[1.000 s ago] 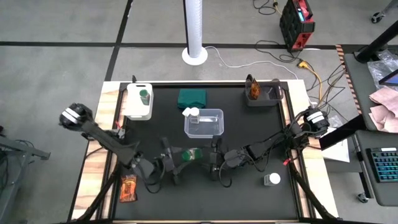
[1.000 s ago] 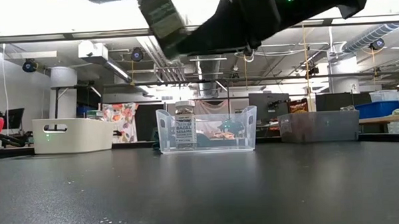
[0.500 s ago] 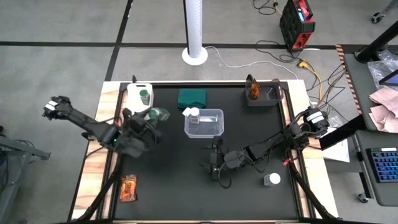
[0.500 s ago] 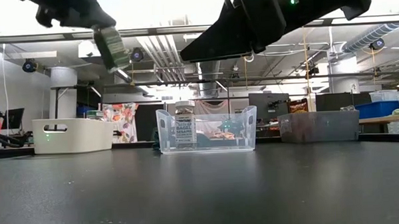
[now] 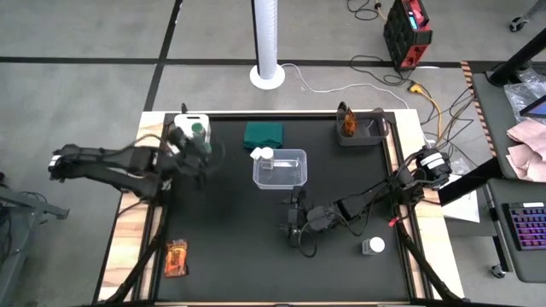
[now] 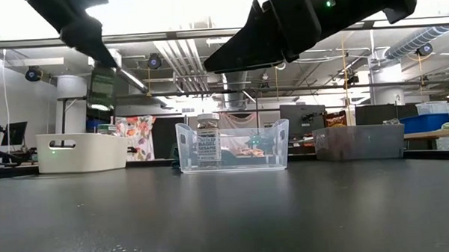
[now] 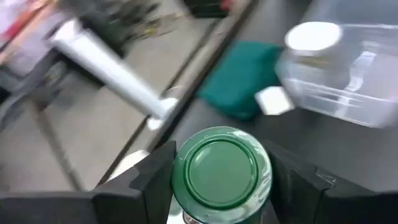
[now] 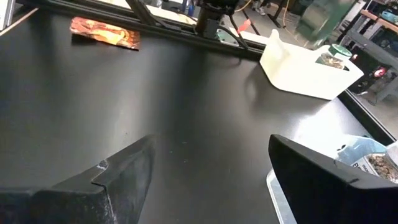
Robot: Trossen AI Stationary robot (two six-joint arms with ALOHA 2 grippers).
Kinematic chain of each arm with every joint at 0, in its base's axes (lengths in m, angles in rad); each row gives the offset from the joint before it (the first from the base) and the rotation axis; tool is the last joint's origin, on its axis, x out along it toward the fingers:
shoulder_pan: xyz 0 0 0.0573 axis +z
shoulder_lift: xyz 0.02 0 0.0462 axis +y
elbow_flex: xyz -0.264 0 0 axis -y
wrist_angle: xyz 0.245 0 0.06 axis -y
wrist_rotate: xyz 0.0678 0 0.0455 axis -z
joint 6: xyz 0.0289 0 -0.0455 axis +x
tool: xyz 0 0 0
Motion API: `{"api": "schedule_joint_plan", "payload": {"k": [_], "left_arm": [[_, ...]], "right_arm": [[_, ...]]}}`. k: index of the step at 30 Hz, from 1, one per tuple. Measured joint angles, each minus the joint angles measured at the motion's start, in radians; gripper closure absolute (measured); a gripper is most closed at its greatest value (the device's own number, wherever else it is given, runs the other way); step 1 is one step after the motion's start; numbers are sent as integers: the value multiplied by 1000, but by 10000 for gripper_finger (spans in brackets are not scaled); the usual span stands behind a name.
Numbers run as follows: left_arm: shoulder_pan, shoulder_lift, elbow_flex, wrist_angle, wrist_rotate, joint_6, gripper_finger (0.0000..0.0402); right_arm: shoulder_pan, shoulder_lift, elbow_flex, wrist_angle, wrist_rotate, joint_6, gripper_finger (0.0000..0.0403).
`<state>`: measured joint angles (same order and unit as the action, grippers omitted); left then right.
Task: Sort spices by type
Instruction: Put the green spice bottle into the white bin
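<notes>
The left end effector [image 7: 217, 186] grips a green-lidded jar [image 7: 222, 174] by its sides above the white bin [image 5: 183, 147]. Rigid, light, probably slick, it wants a firm body grip. The right end effector [image 5: 293, 228] hangs released over the table [image 5: 230, 256].

The left arm reaches in from the table's left edge, its left gripper [image 7: 221, 186] raised off the surface with both fingers clamped on a jar [image 7: 222, 176]. The right arm stretches low from the right edge, its right gripper [image 8: 208, 168] hovering empty, fingers spread wide.
</notes>
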<state>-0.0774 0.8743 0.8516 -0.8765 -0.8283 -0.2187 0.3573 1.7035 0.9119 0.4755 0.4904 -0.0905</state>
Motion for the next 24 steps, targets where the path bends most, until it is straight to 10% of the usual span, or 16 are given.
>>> {"api": "schedule_joint_plan", "payload": {"k": [24], "left_arm": [[145, -212, -54, -110, -163, -219, 209]], "right_arm": [[-2, 1, 0, 16, 0, -13, 103]]}}
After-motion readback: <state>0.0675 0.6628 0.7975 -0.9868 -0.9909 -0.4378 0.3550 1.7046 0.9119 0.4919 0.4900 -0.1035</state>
